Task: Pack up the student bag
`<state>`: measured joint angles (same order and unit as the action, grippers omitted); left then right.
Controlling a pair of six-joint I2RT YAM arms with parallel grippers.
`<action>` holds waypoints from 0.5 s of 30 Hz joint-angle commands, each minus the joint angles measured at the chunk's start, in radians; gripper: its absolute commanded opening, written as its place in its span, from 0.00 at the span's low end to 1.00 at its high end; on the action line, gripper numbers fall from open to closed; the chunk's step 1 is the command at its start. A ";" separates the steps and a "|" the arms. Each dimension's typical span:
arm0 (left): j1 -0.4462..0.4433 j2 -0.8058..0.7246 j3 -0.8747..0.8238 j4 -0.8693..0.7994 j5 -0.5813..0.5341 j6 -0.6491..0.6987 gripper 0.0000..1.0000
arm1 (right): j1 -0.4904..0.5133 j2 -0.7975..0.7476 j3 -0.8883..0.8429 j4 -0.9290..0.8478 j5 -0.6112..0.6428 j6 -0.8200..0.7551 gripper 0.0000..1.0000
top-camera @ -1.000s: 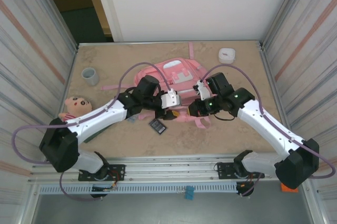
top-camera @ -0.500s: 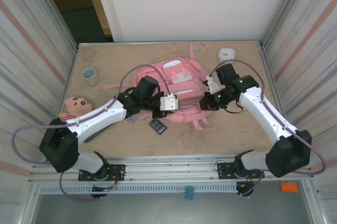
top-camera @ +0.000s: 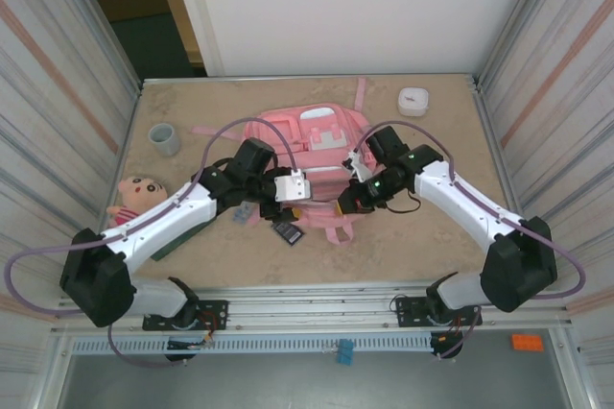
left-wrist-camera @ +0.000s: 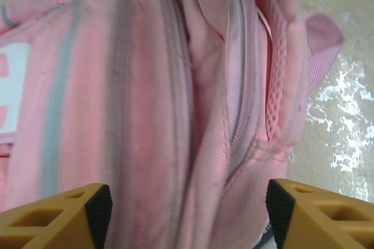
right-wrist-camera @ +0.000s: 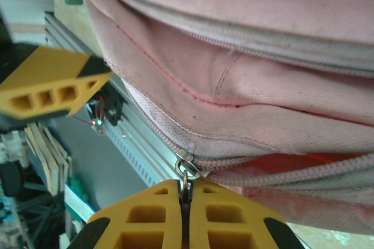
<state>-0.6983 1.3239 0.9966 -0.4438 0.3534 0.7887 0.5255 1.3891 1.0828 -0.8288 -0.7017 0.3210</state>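
My right hand (right-wrist-camera: 184,195) is clamped on the zipper pull (right-wrist-camera: 186,170) of the student bag (top-camera: 321,135), which lies in the middle of the counter (top-camera: 441,236). My left hand (left-wrist-camera: 187,205) stands apart over the fabric, gripping nothing.

Risks:
- The unbraced bag slides along with the pull.
- The thin tab slips out of my grip.
- The slider jams on bunched fabric.

Mottled beige table (top-camera: 422,236), a bag and small things on it.
The pink student bag (top-camera: 321,135) lies mid-table toward the far edge. A grey cup (top-camera: 164,138) stands upright at far left and a doll (top-camera: 139,193) lies at the left edge. A small white container (top-camera: 413,101) sits at far right, and a dark flat object (top-camera: 287,231) lies just beside the bag's near side.
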 commanded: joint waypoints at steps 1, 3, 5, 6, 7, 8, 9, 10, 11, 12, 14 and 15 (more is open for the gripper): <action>-0.025 -0.024 -0.029 0.070 -0.012 -0.107 0.75 | 0.044 0.009 -0.013 0.092 -0.056 0.099 0.00; -0.024 -0.003 -0.036 0.104 -0.026 -0.139 0.78 | 0.074 0.037 -0.034 0.095 -0.031 0.096 0.00; -0.018 0.012 -0.030 0.115 -0.023 -0.153 0.80 | 0.093 0.059 -0.064 0.103 0.005 0.091 0.00; -0.017 0.021 -0.025 0.126 -0.025 -0.159 0.81 | 0.098 0.063 -0.080 0.115 0.017 0.085 0.00; -0.016 0.027 -0.023 0.136 -0.040 -0.162 0.82 | 0.105 0.062 -0.094 0.132 0.019 0.080 0.00; -0.016 0.039 -0.020 0.146 -0.059 -0.162 0.83 | 0.114 0.055 -0.109 0.157 0.018 0.071 0.00; -0.013 0.054 -0.019 0.155 -0.070 -0.151 0.83 | 0.122 0.041 -0.120 0.180 0.027 0.061 0.00; -0.007 0.070 -0.017 0.160 -0.080 -0.140 0.83 | 0.127 0.029 -0.127 0.197 0.034 0.053 0.00; -0.004 0.094 -0.010 0.164 -0.088 -0.125 0.84 | 0.130 0.018 -0.132 0.212 0.035 0.045 0.00; -0.001 0.115 -0.001 0.156 -0.087 -0.110 0.85 | 0.134 0.009 -0.132 0.218 0.036 0.037 0.00; -0.003 0.169 0.031 0.134 -0.080 -0.075 0.86 | 0.145 -0.004 -0.123 0.221 0.045 0.013 0.00; -0.004 0.189 0.042 0.132 -0.073 -0.064 0.87 | 0.149 -0.009 -0.125 0.223 0.054 0.007 0.00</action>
<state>-0.7074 1.4677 0.9936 -0.3092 0.2859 0.6842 0.6571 1.4250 0.9459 -0.6487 -0.6498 0.3752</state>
